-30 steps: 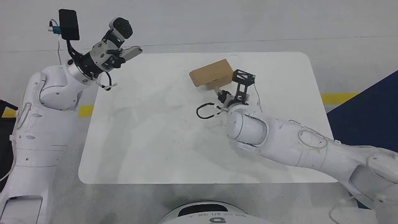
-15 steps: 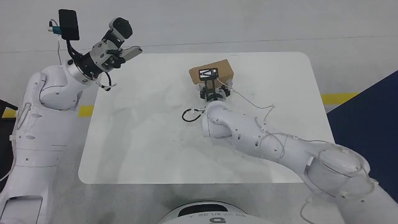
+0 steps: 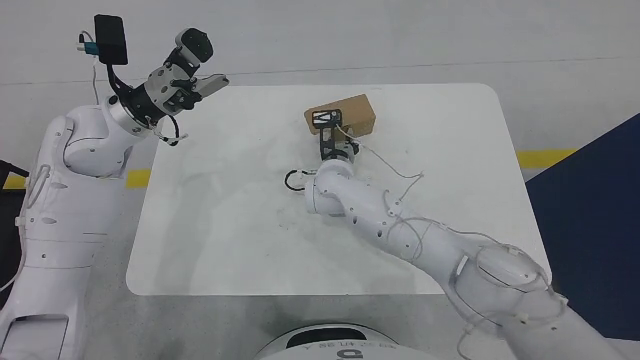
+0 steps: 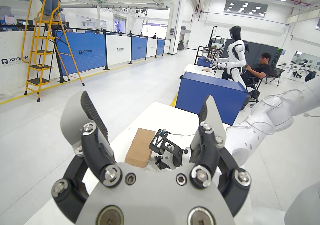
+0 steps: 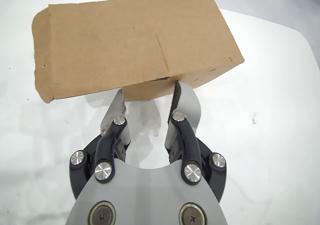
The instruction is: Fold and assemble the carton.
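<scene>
Starting at the right gripper: jaws closing and about half open, with nothing clamped; one fingertip touches the lower near edge of the carton, and the other sits just under the overhanging panel at the same edge; a short end face of the carton lies between the two tips. In the top view the right gripper stands over the carton's end nearer the table centre, the arm running diagonally from the near right side.

Left gripper: jaws released and wide apart, empty; in the top view the left gripper is at the far left corner of the table, well apart from the carton.

Carton: brown cardboard, partly formed into a box shape; it rests on the far half of the table, a little right of centre; one broad panel faces up, and a flat flap with a rounded corner projects beyond the body at one end; in the left wrist view the carton lies just beside the right gripper.

Surroundings: white table with small dark marks; a yellow stepladder stands on the floor beyond.
</scene>
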You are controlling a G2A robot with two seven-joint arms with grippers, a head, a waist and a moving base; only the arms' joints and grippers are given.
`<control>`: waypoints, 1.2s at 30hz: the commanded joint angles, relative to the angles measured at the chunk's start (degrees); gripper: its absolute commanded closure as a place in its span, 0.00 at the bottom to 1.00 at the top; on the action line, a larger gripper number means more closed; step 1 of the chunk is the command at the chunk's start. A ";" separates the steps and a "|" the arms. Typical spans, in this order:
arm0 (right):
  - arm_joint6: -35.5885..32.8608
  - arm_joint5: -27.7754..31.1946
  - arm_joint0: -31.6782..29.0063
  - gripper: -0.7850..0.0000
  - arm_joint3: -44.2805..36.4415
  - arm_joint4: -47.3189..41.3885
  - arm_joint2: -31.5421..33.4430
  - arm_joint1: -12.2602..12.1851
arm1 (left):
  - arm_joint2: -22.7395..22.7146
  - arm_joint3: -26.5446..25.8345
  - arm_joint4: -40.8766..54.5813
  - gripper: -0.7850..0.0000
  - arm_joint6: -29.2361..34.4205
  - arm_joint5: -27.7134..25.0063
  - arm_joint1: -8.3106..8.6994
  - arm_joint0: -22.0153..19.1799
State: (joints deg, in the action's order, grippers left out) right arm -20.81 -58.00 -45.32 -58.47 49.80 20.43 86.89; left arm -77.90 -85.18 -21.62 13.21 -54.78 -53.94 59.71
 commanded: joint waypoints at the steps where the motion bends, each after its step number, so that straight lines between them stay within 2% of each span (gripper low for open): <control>1: -0.51 0.00 -1.39 1.00 -0.07 2.67 1.76 0.44 | 0.00 0.00 0.00 0.00 0.00 0.00 0.00 0.00; 6: -0.79 0.00 -6.51 1.00 -4.32 11.56 8.98 0.50 | 0.00 0.00 0.00 0.00 0.00 0.00 0.00 0.00; 9: -3.43 0.00 -10.89 1.00 -10.28 18.96 13.36 0.09 | 0.00 0.00 0.00 0.00 0.00 0.00 0.00 0.00; 14: -14.71 0.00 -20.35 1.00 -29.12 30.34 19.79 -1.67 | 0.00 0.00 0.00 0.00 0.00 0.00 0.00 0.00; 17: -21.24 0.92 -24.59 1.00 -35.74 39.57 21.79 -3.16 | 0.00 0.00 0.00 0.00 0.00 0.00 0.00 0.00; 18: -23.50 2.45 -25.26 0.82 -36.39 41.59 22.28 -3.44 | 0.00 0.00 0.00 0.00 0.00 0.00 0.00 0.00; 19: -26.02 4.08 -25.29 0.57 -35.28 43.49 22.90 -3.62 | 0.00 0.00 0.00 0.00 0.00 0.00 0.00 0.00; 20: -27.69 5.00 -24.72 0.25 -33.59 46.20 23.19 -3.64 | 0.00 0.00 0.00 0.00 0.00 0.00 0.00 0.00; 21: -28.95 5.55 -24.08 0.09 -32.36 47.63 23.08 -3.42 | 0.00 0.00 0.00 0.00 0.00 0.00 0.00 0.00; 22: -30.16 5.75 -23.42 0.04 -31.03 47.50 23.13 -3.09 | 0.00 0.00 0.00 0.00 0.00 0.00 0.00 0.00; 25: -30.83 6.15 -21.07 0.01 -28.12 44.20 23.38 -1.85 | 0.00 0.00 0.00 0.00 0.00 0.00 0.00 0.00; 36: -22.77 8.58 -14.90 0.04 -15.82 31.69 25.10 1.94 | 0.00 0.00 0.00 0.00 0.00 0.00 0.00 0.00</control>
State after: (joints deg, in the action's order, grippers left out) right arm -44.49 -49.77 -60.74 -75.46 82.95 45.37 88.51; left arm -77.90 -85.18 -21.62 13.21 -54.78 -53.94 59.71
